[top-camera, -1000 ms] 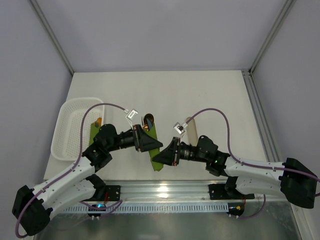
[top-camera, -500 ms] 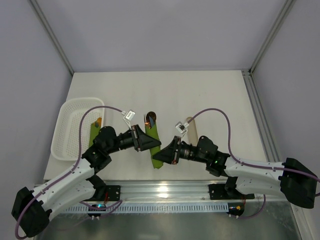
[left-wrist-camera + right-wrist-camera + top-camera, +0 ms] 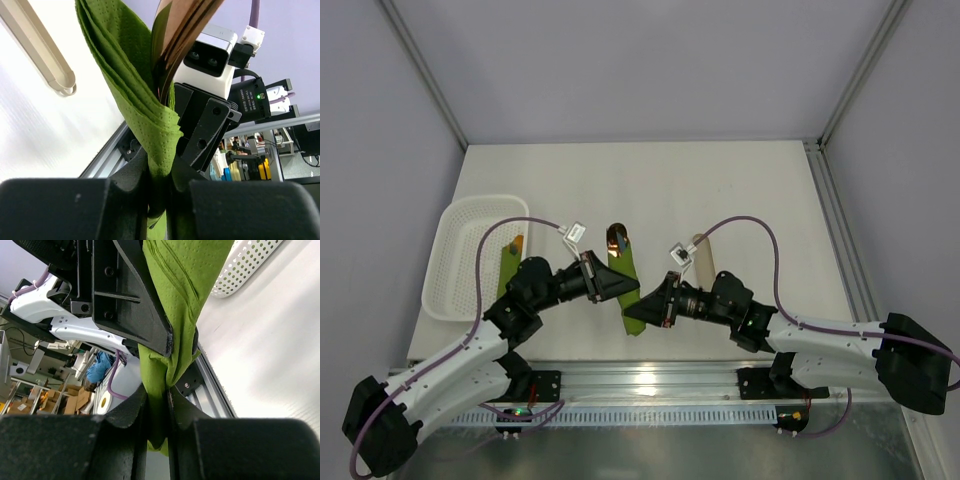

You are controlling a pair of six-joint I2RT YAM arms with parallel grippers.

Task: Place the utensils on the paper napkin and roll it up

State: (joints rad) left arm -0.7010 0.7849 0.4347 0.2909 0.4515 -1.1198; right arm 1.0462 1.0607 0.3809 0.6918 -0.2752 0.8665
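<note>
The paper napkin (image 3: 627,290) is seen rolled into a narrow olive-green strip with a fine dotted embossing, and the utensils (image 3: 616,238) are wrapped inside it, with only their shiny copper-brown ends showing at the end of the roll farthest from both tools. In the left wrist view the folded layers of the napkin (image 3: 130,85) are seen opening around the copper metal (image 3: 185,25). The left tool (image 3: 159,195) is closed, and the middle of the roll is pinched between its fingers. The right tool (image 3: 156,410) is likewise clamped on the same green paper (image 3: 175,290), nearer the roll's front end than the left tool, so that the roll is gripped from both sides between them. A white camera module (image 3: 207,55) with two dark lenses is seen just behind the roll from the left tool, and a small green light (image 3: 258,96) glows on the arm beyond it. A pale beige oblong piece (image 3: 703,262) lies on the surface (image 3: 740,190) just beyond the right tool. A white mesh basket (image 3: 460,250) stands outward of the left tool, well apart from the roll, and a second green strip (image 3: 508,272) lies at its edge nearest that tool. Cardboard boxes (image 3: 20,402) behind the right tool are too blurred for any print to be read.
</note>
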